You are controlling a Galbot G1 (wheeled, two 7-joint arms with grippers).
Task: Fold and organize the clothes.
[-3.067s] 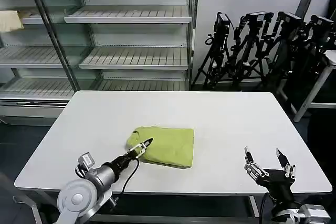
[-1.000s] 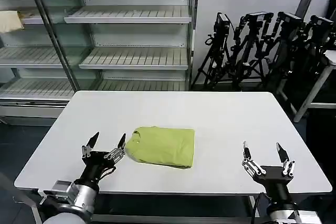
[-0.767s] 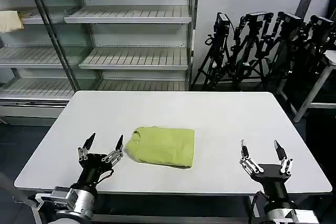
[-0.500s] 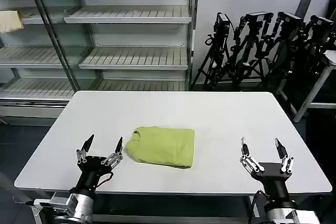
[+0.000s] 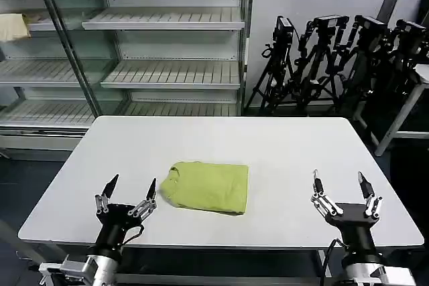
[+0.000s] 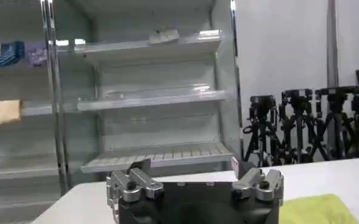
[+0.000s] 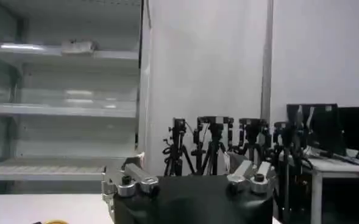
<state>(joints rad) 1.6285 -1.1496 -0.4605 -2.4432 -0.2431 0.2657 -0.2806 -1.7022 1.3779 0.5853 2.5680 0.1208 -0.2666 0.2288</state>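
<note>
The white table (image 5: pixel 281 152) carried the folded T-shirt (image 5: pixel 209 186), lying flat near its front middle. My left gripper (image 5: pixel 127 192) stood high above the table, left of the shirt, fingers spread wide, holding nothing. My right gripper (image 5: pixel 340 187) stood well apart to the right, likewise wide open and empty.

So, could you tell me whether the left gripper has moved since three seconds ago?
Yes. The left gripper has pulled back from the folded T-shirt toward the table near edge, jaws now open.
</note>
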